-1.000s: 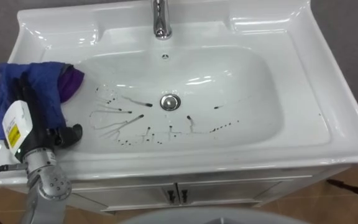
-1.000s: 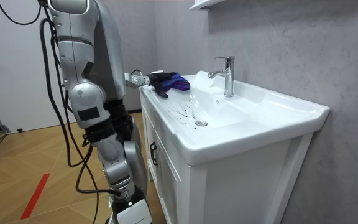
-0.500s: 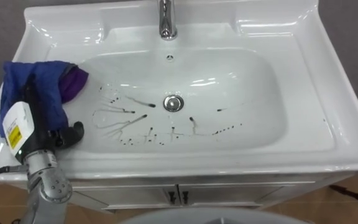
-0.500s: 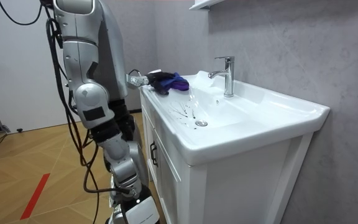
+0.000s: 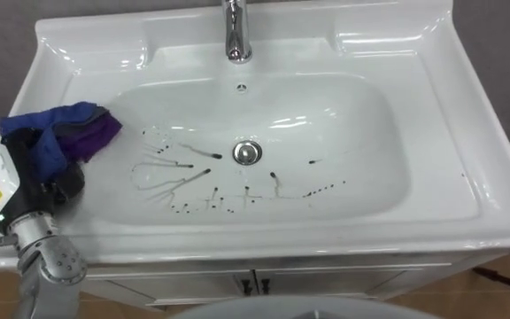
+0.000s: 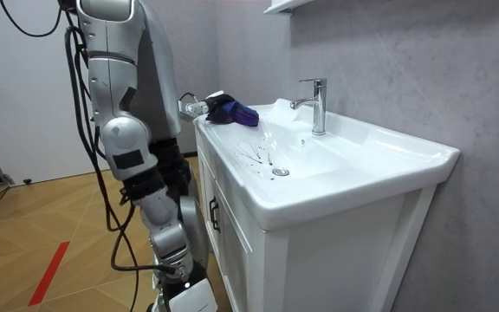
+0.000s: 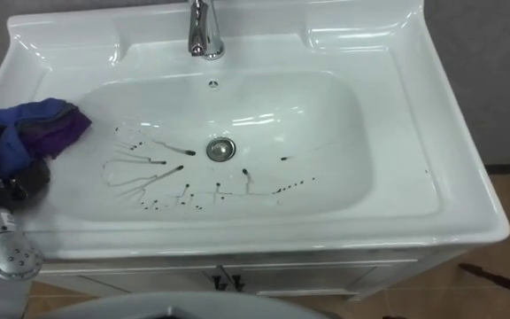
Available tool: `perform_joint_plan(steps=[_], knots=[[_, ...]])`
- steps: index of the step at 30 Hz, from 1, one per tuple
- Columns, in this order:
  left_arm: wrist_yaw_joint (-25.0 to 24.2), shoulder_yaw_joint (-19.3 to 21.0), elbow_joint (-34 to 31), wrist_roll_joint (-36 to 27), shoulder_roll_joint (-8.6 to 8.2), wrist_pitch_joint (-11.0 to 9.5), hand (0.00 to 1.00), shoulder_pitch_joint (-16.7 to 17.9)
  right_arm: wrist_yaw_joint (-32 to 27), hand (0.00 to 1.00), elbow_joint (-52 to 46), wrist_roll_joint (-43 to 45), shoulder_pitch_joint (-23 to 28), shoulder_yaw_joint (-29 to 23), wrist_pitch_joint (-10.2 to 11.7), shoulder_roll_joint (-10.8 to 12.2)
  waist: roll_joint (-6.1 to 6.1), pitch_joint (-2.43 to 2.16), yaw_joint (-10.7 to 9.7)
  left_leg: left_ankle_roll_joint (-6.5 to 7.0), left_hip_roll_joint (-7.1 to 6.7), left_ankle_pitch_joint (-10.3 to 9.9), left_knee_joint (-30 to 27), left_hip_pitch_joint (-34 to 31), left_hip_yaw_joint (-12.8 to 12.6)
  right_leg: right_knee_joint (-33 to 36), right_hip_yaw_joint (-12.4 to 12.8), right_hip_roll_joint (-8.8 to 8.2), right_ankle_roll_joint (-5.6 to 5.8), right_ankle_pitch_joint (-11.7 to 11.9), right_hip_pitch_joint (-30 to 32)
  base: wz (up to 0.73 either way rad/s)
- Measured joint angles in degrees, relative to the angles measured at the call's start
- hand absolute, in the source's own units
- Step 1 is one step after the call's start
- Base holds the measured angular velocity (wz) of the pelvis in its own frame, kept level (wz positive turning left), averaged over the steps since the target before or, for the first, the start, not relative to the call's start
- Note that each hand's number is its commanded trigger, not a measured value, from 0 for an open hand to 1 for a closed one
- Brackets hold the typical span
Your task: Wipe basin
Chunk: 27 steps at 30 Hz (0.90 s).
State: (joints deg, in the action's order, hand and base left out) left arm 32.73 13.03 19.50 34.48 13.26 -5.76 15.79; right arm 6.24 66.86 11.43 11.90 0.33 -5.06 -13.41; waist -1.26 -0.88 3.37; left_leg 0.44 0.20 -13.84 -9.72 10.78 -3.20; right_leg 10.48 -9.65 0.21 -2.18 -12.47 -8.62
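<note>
A white basin (image 5: 352, 115) has dark streaks and spots (image 5: 184, 175) on its floor, left of and in front of the drain (image 5: 247, 152). A blue and purple cloth (image 5: 76, 129) lies bunched on the basin's left rim. My left hand (image 5: 50, 182) sits at the cloth's near end with its dark fingers curled into the fabric. In the room view the cloth (image 6: 232, 111) and that hand (image 6: 199, 107) are at the far end of the counter. My right arm hangs at my side, and its hand (image 6: 187, 296) is at the bottom edge of the room view.
A chrome faucet (image 5: 235, 35) stands at the back centre. The white rim (image 5: 467, 133) is wide and flat around the bowl. Cabinet doors with dark handles (image 5: 253, 285) are below the front edge. I stand at the vanity's front, on a wooden floor (image 6: 24, 225).
My left hand has curled its fingers into the cloth and drawn back toward the front left corner. The cloth is still bunched.
</note>
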Motion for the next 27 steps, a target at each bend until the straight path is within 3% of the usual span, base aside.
perform_joint_plan(steps=[14,27], knots=[[0.36,0.24,2.94,-0.12,-0.03,-0.07,1.00,-1.94,0.60,0.00,-0.07,0.20,-0.57,-1.63,-0.01,-0.07,0.33,-0.02,0.19,0.00,0.12,0.00,0.11,0.68,-1.37,0.28,0.26,-0.11,0.04,-0.25,-0.04,-0.01],[-0.18,0.32,0.52,-0.20,-0.59,0.58,1.00,-1.61,0.89,0.00,-0.10,0.70,-1.04,-1.56,-0.09,0.11,0.93,-0.26,0.01,-0.01,0.14,0.01,0.05,-0.11,-1.18,0.26,-0.05,-0.10,0.02,-0.25,0.40,0.01]])
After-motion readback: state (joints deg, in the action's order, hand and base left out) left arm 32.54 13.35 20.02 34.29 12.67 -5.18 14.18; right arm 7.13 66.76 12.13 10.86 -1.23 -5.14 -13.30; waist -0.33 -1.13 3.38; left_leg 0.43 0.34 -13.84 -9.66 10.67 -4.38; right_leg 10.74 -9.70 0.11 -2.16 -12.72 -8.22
